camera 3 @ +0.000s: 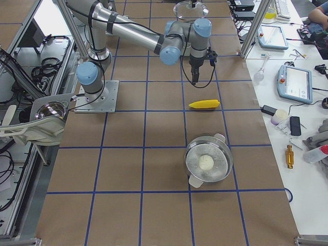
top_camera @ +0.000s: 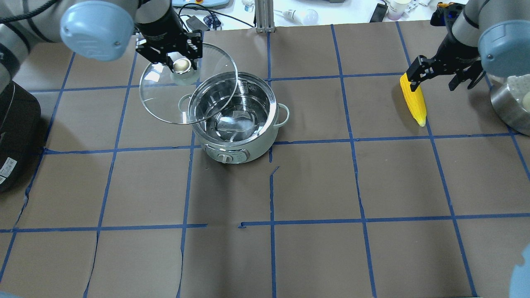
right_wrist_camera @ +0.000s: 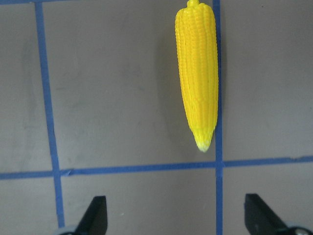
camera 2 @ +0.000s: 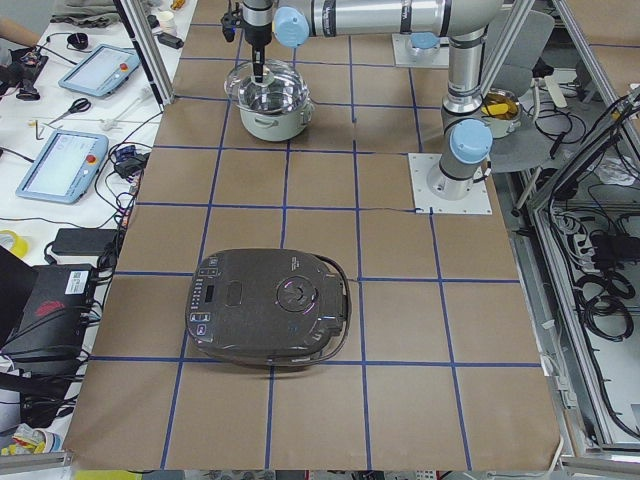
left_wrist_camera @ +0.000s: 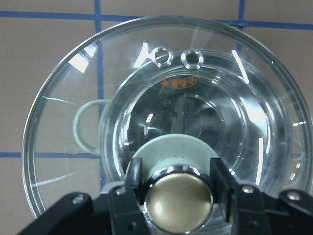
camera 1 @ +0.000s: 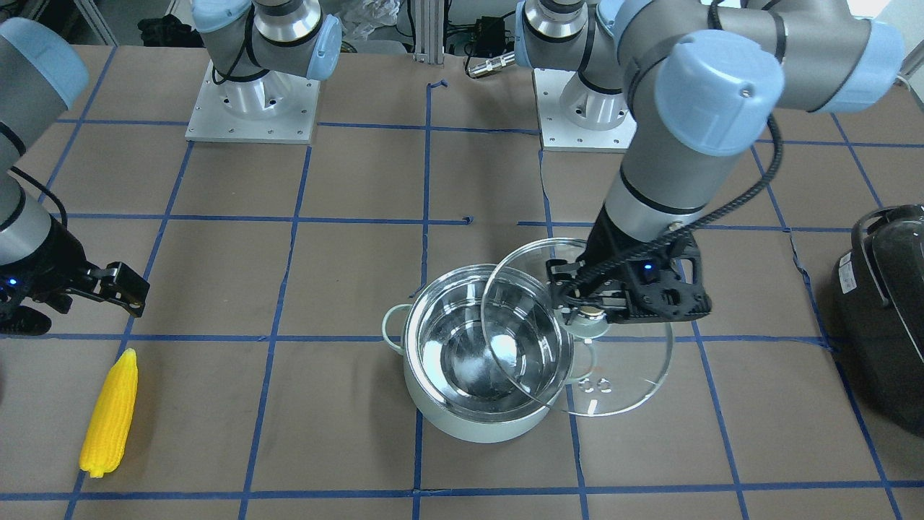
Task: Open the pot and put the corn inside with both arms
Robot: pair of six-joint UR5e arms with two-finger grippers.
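Observation:
The mint-green pot [top_camera: 236, 152] stands open at mid-table, its steel inside empty; it also shows in the front view [camera 1: 476, 422]. My left gripper [top_camera: 182, 63] is shut on the beige knob [left_wrist_camera: 178, 203] of the glass lid [top_camera: 161, 101]. It holds the lid lifted and shifted toward the pot's left, overlapping the rim [camera 1: 628, 379]. The yellow corn [top_camera: 414, 99] lies flat on the table at the right, also in the front view [camera 1: 112, 412]. My right gripper [right_wrist_camera: 177, 218] is open and empty, hovering near the corn's [right_wrist_camera: 197, 73] thin end.
A large black appliance [top_camera: 12, 132] sits at the table's left edge, also in the left view [camera 2: 270, 305]. A steel bowl with a white ball [top_camera: 511, 107] stands at the far right, beyond the corn. Both arm bases [camera 1: 253, 108] are at the table's robot side.

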